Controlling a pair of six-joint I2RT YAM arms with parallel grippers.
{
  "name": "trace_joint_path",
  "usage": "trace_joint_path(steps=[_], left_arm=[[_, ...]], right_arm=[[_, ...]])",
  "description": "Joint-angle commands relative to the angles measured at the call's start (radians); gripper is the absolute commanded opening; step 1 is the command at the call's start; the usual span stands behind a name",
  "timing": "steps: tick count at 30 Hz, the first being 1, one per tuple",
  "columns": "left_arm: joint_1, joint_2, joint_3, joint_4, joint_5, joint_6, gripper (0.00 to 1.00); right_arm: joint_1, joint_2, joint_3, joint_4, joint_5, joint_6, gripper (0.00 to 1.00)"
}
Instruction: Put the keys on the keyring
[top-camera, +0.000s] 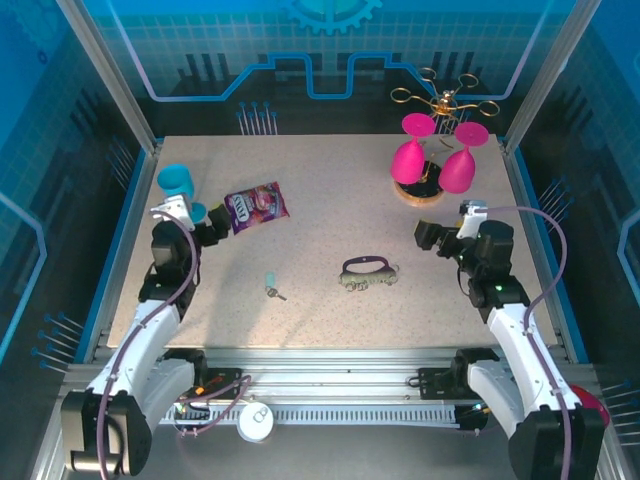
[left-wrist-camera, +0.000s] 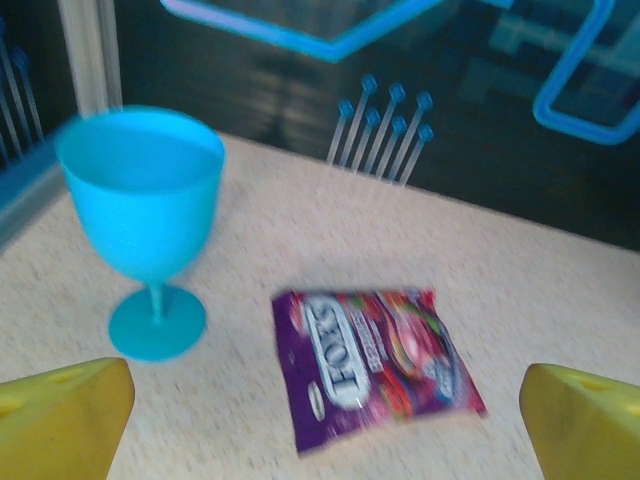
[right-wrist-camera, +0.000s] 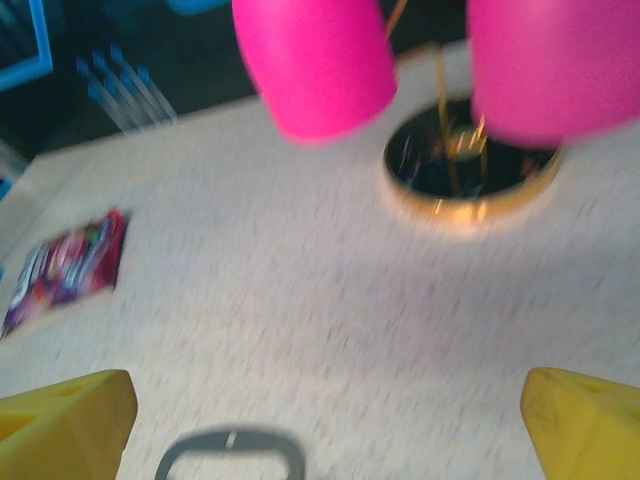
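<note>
Yellow fingertips (left-wrist-camera: 60, 420) sat at the two bottom corners of the left wrist view, cropped by the frame and set far apart, so the left gripper (left-wrist-camera: 325, 425) was spread wide and held nothing. The right gripper (right-wrist-camera: 325, 425) was spread just as wide, its tips also cropped at the corners. Between them, at the bottom edge of the right wrist view, a grey loop (right-wrist-camera: 230, 452) was half cut off and too blurred to identify.

From above, the keyring (top-camera: 368, 272) lay flat on the table (top-camera: 330, 180) a little right of centre, with its dark strap loop joined to grey-green links. The keys (top-camera: 272, 284) lay well apart from it to the left, tiny, with a pale teal tag. How many there were could not be told. Neither gripper touched them.

A blue goblet (left-wrist-camera: 145, 200) stood upright near the far-left corner, beside a snack packet (left-wrist-camera: 375, 365) lying flat. The inside of its bowl could be seen. Two pink goblets (top-camera: 410, 158) hung upside down on a gold rack (top-camera: 440, 100), blurred and cropped in the right wrist view.
</note>
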Motion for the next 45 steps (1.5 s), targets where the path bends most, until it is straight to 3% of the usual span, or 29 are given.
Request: trace_joint_path(steps=[1,5,11,17,24,31,41,45], left_arm=[[0.007,-0.022,0.037,-0.247,0.172,-0.119,0.99],[-0.03,-0.045,0.051,-0.313,0.206,-0.272,0.99],[-0.293,-0.014,0.124,-0.383,0.134,-0.342,0.99],[-0.587,0.189,0.224,-0.407,0.038,-0.344,0.98],[-0.819,0.466,0.346,-0.404,-0.008,-0.298,0.93],[-0.92,0.693,0.552,-0.523,-0.041,-0.304,0.86],[-0.924,0.898,0.723,-0.613,-0.014,-0.335,0.56],[-0.922,0.946,0.766,-0.657,-0.055,-0.342,0.51]], right_arm=[[0.09,0.038,0.089,-0.245,-0.076,0.035,0.96],[0.281,0.123,0.198,-0.403,0.042,0.016,0.87],[0.466,0.275,0.306,-0.528,0.148,0.129,0.76],[0.467,0.366,0.383,-0.544,0.171,0.303,0.79],[0.425,0.322,0.354,-0.538,0.199,0.275,0.61],[0.385,0.188,0.237,-0.491,0.2,0.293,0.59],[0.363,0.137,0.191,-0.494,0.197,0.302,0.57],[0.363,0.12,0.186,-0.501,0.192,0.309,0.56]])
